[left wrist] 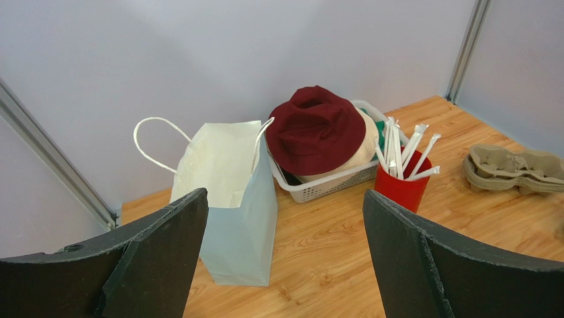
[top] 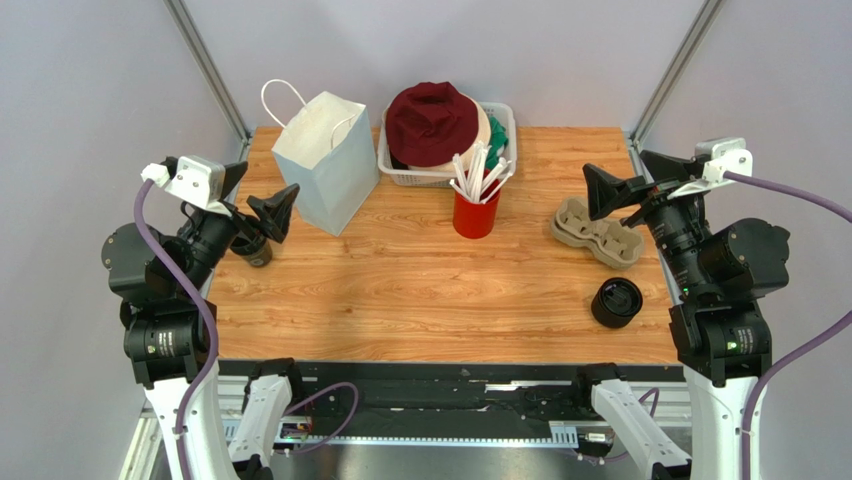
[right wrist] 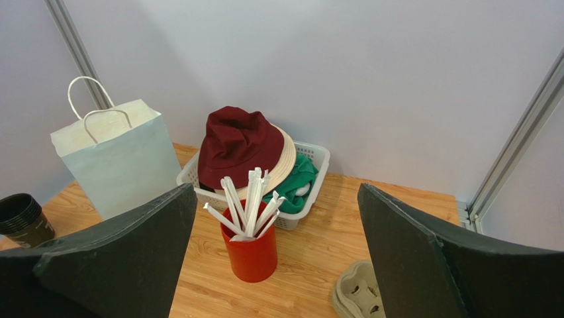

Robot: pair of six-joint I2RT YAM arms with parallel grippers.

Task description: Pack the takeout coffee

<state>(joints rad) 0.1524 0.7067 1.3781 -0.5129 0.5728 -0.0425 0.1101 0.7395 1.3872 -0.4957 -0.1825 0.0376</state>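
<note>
We are finding no text, label, brand, number or sign that we can read in any of the three views. The white paper bag [top: 325, 165], the red cup [top: 476, 216], the cardboard cup carrier [top: 597, 233] and the white basket [top: 505, 120] are all showing us plain, unprinted faces.

Dark brown-black cup [top: 258, 254], upright, far left

Left tool [top: 257, 196] jaws spread wide; right tool [top: 628, 180] likewise; both raised, aimed inward.
</note>
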